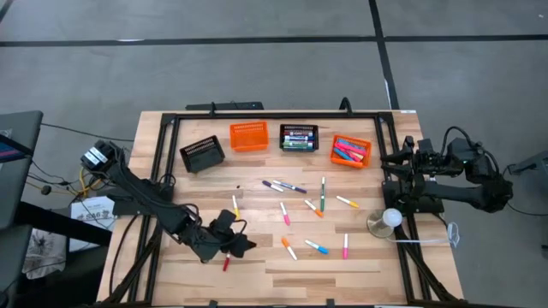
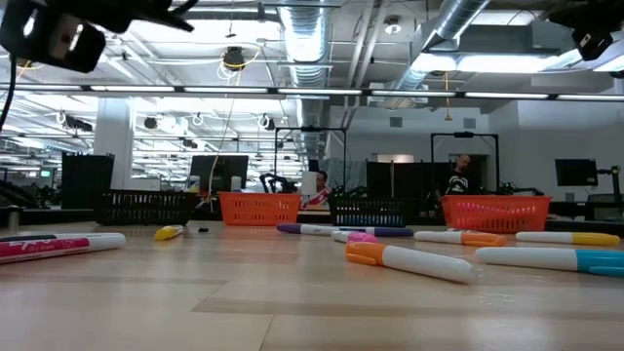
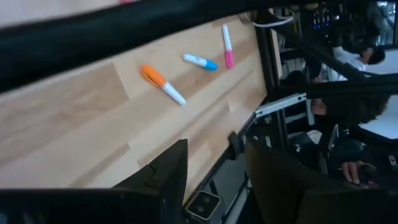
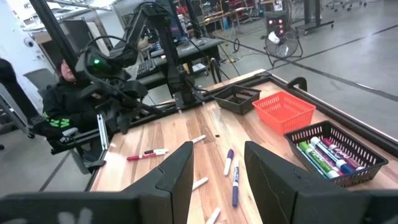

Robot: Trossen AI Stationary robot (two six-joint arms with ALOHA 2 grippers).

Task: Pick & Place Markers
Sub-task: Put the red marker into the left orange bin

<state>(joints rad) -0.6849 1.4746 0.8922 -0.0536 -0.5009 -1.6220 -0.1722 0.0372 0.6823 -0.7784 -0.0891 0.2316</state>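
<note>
Several markers [image 1: 304, 210] lie scattered flat on the wooden table's middle; in the low view an orange-and-white marker [image 2: 409, 258] lies nearest. A red marker [image 1: 227, 263] lies near the front edge, just nearer than my left gripper [image 1: 244, 244]. That gripper hovers above the table, tilted, open and with nothing between its fingers [image 3: 168, 174]. The left wrist view shows orange [image 3: 163, 84], blue [image 3: 200, 61] and pink [image 3: 227, 46] markers beyond it. My right gripper [image 1: 396, 161] waits at the table's right edge, open [image 4: 217, 180] and empty.
Along the far edge stand a black basket [image 1: 202, 154], an orange basket [image 1: 249, 136], a black basket with markers [image 1: 299, 138] and an orange basket with markers [image 1: 351, 151]. A white ball on a round base [image 1: 390, 218] stands at the right. A dark frame rims the table.
</note>
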